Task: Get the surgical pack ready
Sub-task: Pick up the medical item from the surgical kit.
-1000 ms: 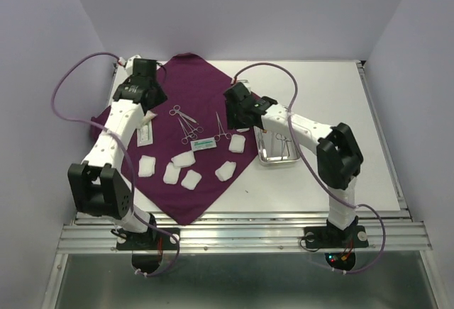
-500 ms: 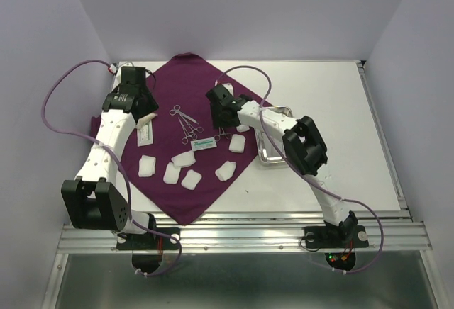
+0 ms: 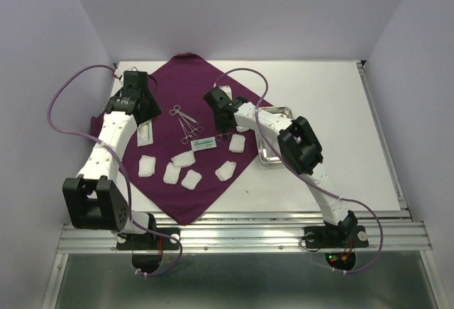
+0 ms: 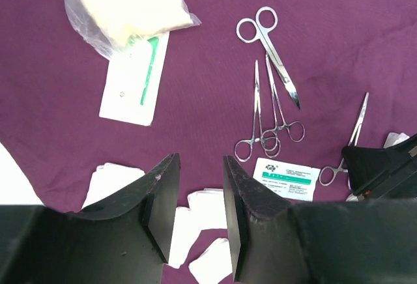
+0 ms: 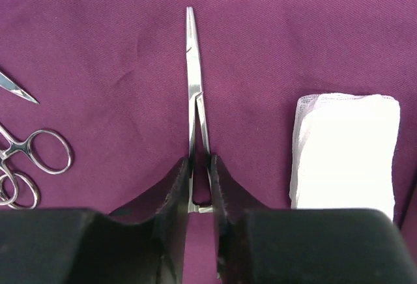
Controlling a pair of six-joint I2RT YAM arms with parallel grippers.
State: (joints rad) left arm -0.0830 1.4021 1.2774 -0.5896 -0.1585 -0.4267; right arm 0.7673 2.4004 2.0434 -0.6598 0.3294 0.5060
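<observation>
The dark purple cloth (image 3: 191, 82) lies spread over the left half of the table. On it are scissors (image 4: 273, 56), two forceps (image 4: 267, 121) and several white gauze pads (image 3: 190, 178). My right gripper (image 5: 199, 163) is down on the cloth, shut on the shanks of a third thin forceps (image 5: 193, 69), whose tips point away from it. A gauze pad (image 5: 344, 150) lies just to its right. My left gripper (image 4: 199, 167) hovers open above the cloth's left part with nothing between its fingers. The steel tray (image 3: 273, 160) sits right of the cloth, partly under the right arm.
A white-and-green packet (image 4: 133, 75) and a clear plastic bag (image 4: 127, 7) with pale contents lie on the cloth's left side. A small printed sachet (image 4: 287, 178) lies below the forceps pair. White tabletop (image 3: 340, 110) stretches right of the tray.
My right gripper moved left from beside the tray onto the cloth and closed on the lone forceps. The left arm shifted slightly, its jaws unchanged.
</observation>
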